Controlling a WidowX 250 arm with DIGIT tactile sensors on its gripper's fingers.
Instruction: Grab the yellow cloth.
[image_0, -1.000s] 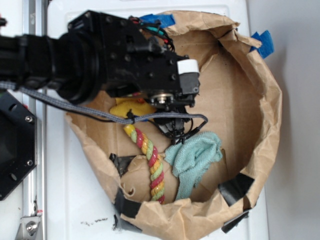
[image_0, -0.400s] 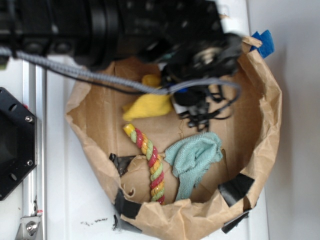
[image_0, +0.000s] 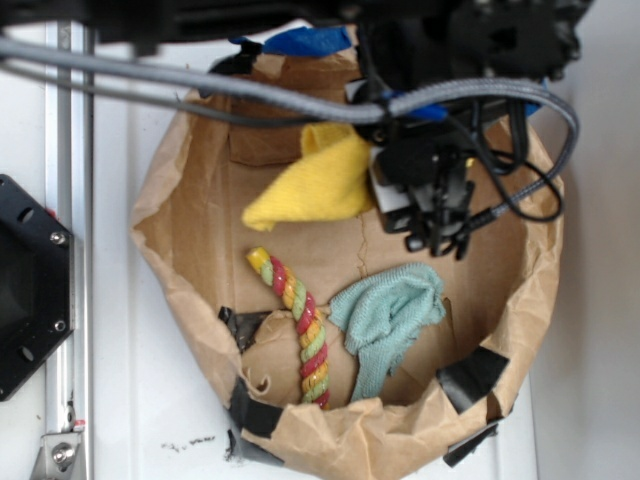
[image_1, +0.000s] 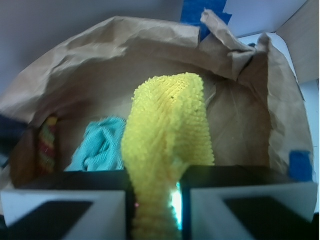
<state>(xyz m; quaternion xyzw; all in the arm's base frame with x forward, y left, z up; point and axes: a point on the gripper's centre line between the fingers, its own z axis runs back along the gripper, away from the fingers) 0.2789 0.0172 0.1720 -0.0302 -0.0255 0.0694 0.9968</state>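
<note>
The yellow cloth (image_0: 315, 186) hangs lifted above the floor of the brown paper basin (image_0: 190, 180), its right end pinched in my gripper (image_0: 385, 180). In the wrist view the yellow cloth (image_1: 167, 135) rises out from between my two fingers, and my gripper (image_1: 156, 205) is shut on it. The black arm and its grey cable cross the top of the exterior view and hide the basin's far rim.
A pale teal cloth (image_0: 390, 315) lies at the lower middle of the basin, seen also as the teal cloth (image_1: 100, 145). A twisted yellow-red-green rope (image_0: 298, 325) lies to its left. Blue tape (image_0: 305, 40) marks the far rim. A black mount (image_0: 25, 285) stands left.
The arm has risen almost straight up over the basin. The yellow cloth, earlier lying mostly under the arm, now hangs raised from the gripper.
</note>
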